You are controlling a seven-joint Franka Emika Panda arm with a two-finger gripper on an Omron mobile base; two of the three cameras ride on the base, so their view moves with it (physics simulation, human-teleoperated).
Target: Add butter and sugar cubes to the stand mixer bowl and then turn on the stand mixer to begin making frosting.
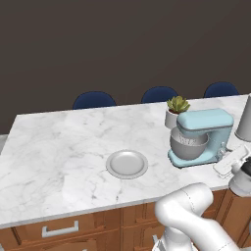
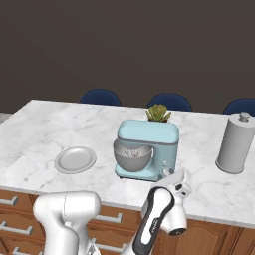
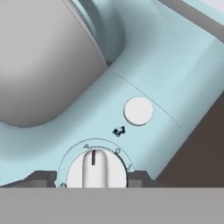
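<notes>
The light blue stand mixer [image 1: 203,126] [image 2: 149,137] stands on the marble counter with its grey metal bowl [image 1: 188,145] [image 2: 132,158] [image 3: 39,57] under the head. My gripper [image 3: 92,178] [image 1: 229,164] [image 2: 174,180] is at the mixer's side, low by the base. In the hand view its two dark tips flank the white dial knob [image 3: 97,168], one on each side, open around it. A round white button [image 3: 138,111] sits just above the dial. The butter and the sugar cubes are out of view.
A shallow grey plate [image 1: 127,163] [image 2: 74,159] lies left of the mixer. A small potted succulent [image 1: 176,110] [image 2: 158,113] stands behind it. A tall grey canister [image 2: 234,144] [image 1: 245,120] is to the right. Blue chairs [image 1: 94,100] line the far counter edge.
</notes>
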